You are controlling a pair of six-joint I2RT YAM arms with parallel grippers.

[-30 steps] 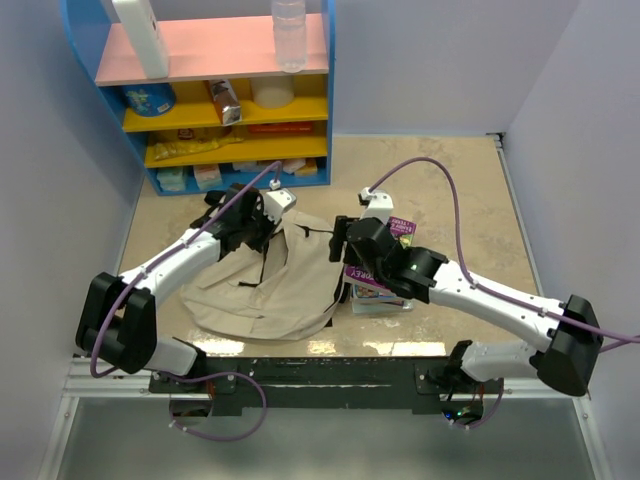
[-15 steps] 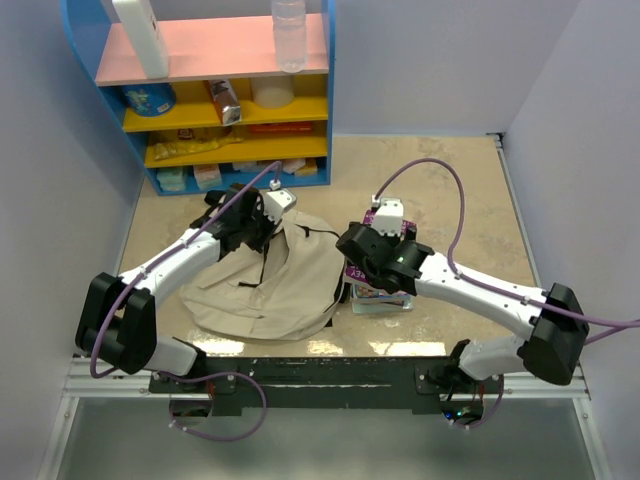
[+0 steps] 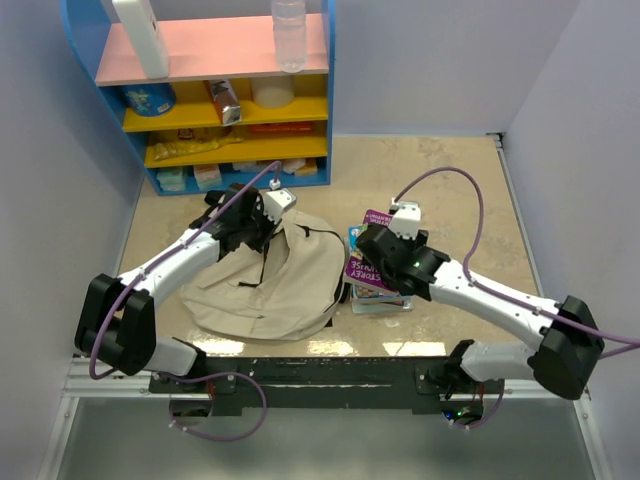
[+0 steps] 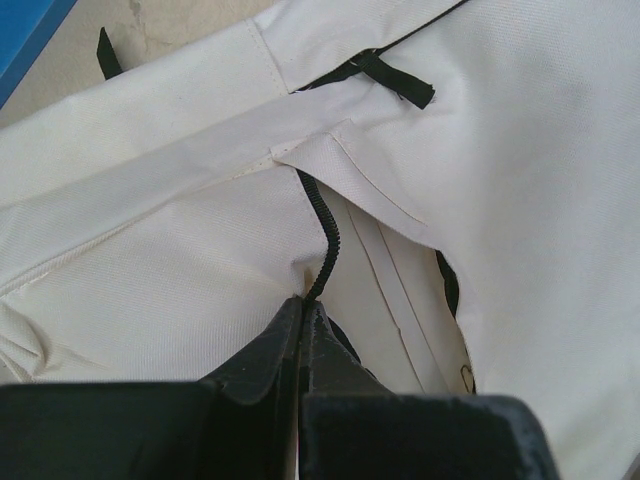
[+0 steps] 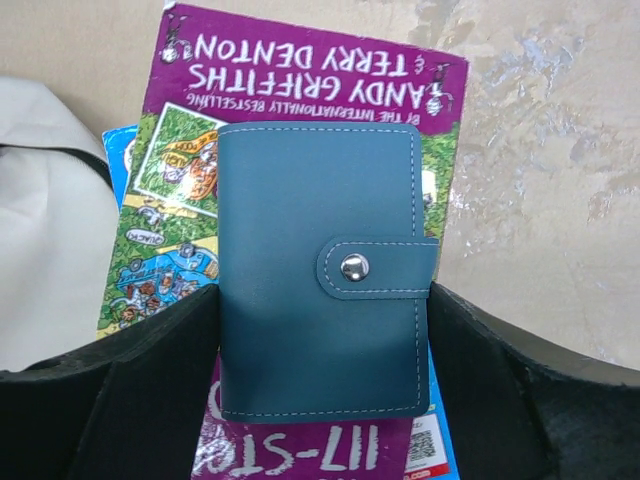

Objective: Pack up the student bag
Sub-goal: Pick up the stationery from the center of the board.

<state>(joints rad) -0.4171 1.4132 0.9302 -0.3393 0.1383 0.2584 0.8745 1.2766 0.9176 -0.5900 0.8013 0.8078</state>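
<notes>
The student bag [image 3: 270,285] is a cream fabric backpack lying flat at the table's centre left; it fills the left wrist view [image 4: 150,230]. My left gripper [image 3: 262,222] is shut on the bag's black zipper edge [image 4: 325,235], fingertips together [image 4: 305,305]. My right gripper [image 3: 376,255] is over a stack of books right of the bag. Its jaws press both side edges of a teal snap wallet [image 5: 320,200], gripper [image 5: 325,290], just over a purple book [image 5: 300,60].
A blue book [image 5: 118,150] lies under the purple one [image 3: 376,215] in the stack. A blue, pink and yellow shelf unit [image 3: 200,100] with bottles and packets stands at the back left. Grey walls close in both sides.
My right gripper has moved right, from the bag's right edge to over the book stack. My left gripper and the bag have stayed put.
</notes>
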